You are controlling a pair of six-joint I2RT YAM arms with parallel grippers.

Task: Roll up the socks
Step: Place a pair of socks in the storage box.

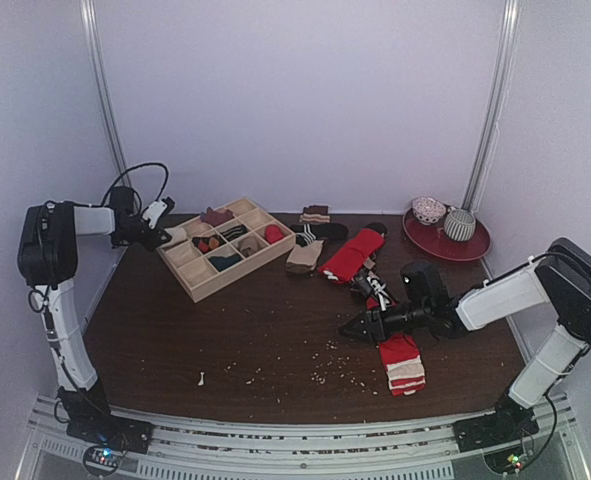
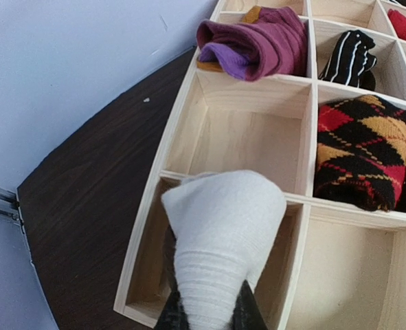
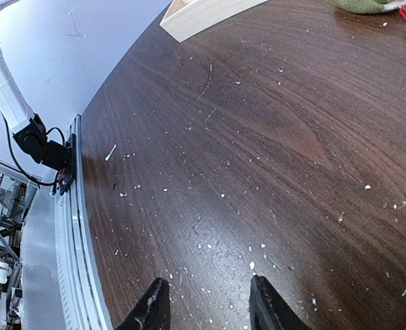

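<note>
While several rolls are already sitting in the box (image 1: 245, 272), the two socks of this pair are a white roll in the left gripper, so their rolling is looking finished and only putting them in the box is remaining. The red striped sock (image 1: 402, 362) is lying unrolled just beside the right gripper (image 1: 360, 326), behind its fingertips on the side nearer the arm bases. The cream sock (image 1: 304, 256) is lying well beyond those fingertips, next to the box's corner. The right gripper is hanging over the table (image 3: 257, 137) with its jaws spread and nothing between them. The left gripper (image 2: 209, 315) is clamping a white roll (image 2: 220, 240), holding it over the box's corner compartment.
</note>
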